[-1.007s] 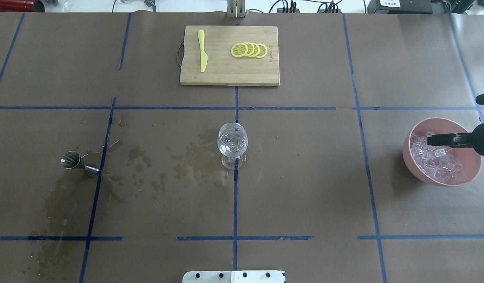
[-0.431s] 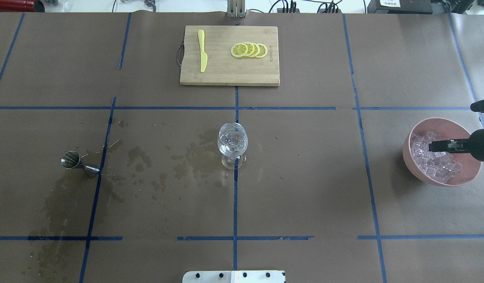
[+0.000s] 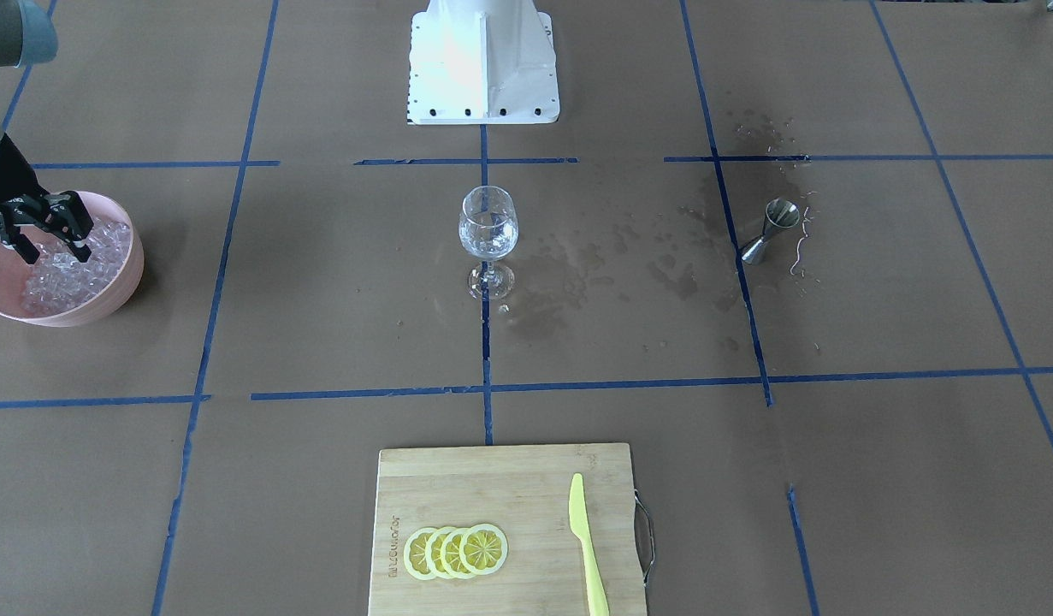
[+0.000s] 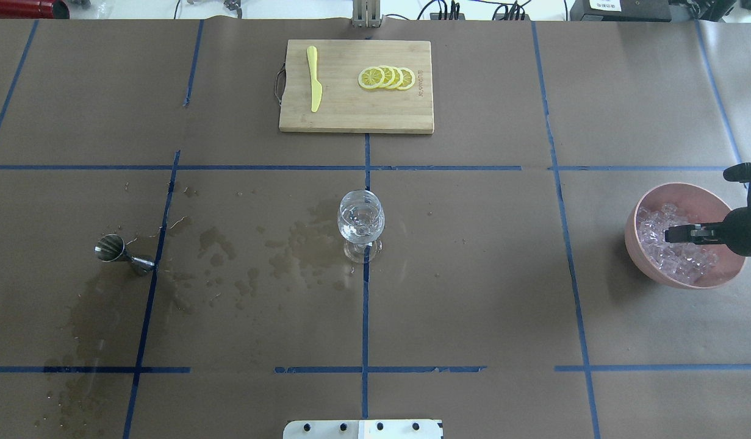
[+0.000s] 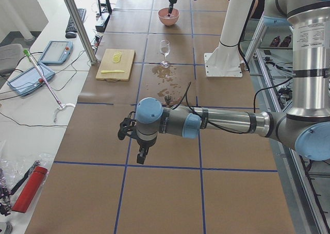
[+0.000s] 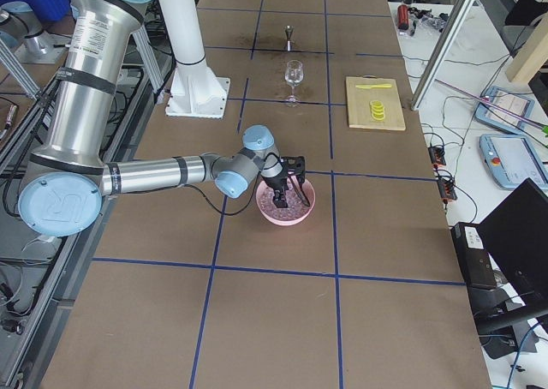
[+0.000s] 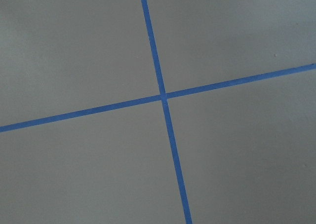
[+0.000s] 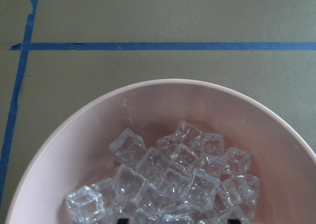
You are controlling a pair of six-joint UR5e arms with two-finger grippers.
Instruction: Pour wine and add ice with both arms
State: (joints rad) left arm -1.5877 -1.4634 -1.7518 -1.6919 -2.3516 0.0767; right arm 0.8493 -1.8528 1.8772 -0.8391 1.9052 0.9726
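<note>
Starting at the left edge of the worktop (image 4: 473, 292): the left end effector (image 5: 138, 150) hangs over bare brown paper out past the jigger (image 4: 116, 251). It only shows in the side view, with its fingers spread. The jigger sits among wet stains (image 4: 253, 268) that run toward the middle. Dead centre is the wine glass (image 3: 488, 235) with the wine (image 4: 360, 230) in it, well apart from everything, open paper on all sides. The cutting board (image 4: 355, 116), with a yellow knife (image 4: 314, 79) and lemon slices (image 4: 387, 78), sits against the far edge. Over by the right edge the pink bowl (image 4: 631, 241) holds the ice (image 4: 674, 256). The right end effector (image 3: 57, 254) is in the bowl, fingers spread, tips down among the cubes.
</note>
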